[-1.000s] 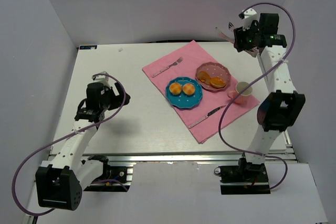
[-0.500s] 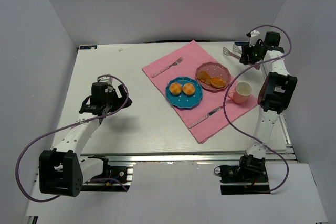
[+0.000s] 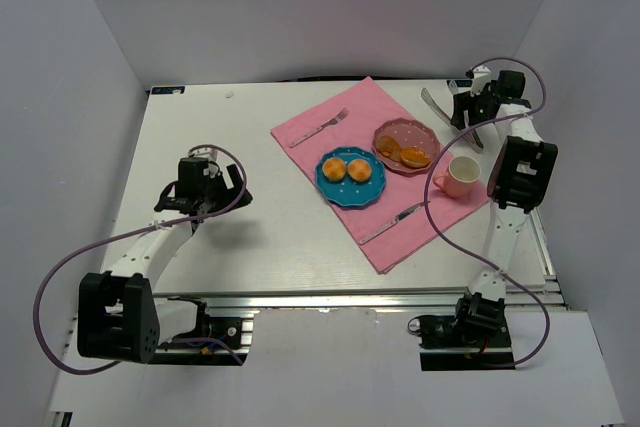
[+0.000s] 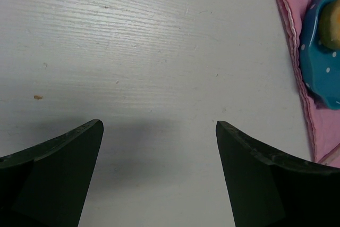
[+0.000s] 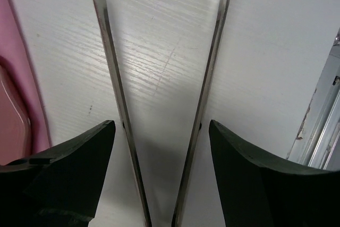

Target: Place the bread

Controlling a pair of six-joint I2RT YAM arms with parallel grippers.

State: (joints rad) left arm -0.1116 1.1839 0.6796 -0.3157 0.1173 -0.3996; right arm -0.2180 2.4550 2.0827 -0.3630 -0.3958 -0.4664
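Two small golden buns (image 3: 334, 167) (image 3: 359, 169) sit side by side on a blue dotted plate (image 3: 325, 187) on the pink cloth. The plate's edge (image 4: 319, 73) and part of one bun (image 4: 332, 19) show at the right of the left wrist view. My left gripper (image 3: 222, 190) (image 4: 159, 131) is open and empty, low over the bare table, left of the plate. My right gripper (image 3: 468, 112) (image 5: 162, 126) is open at the back right. Metal tongs (image 3: 437, 107) (image 5: 109, 51) lie spread between its fingers, unsqueezed.
A pink plate (image 3: 425, 132) with orange pastry pieces stands right of the blue plate. A pink cup (image 3: 460, 175), a fork (image 3: 320, 127) and a knife (image 3: 395, 219) lie on the pink cloth (image 3: 420, 237). The table's right rail (image 5: 324, 131) is close to my right gripper.
My right arm has come down from a raised pose to the table's back right corner, with the tongs. My left arm has lowered a little.
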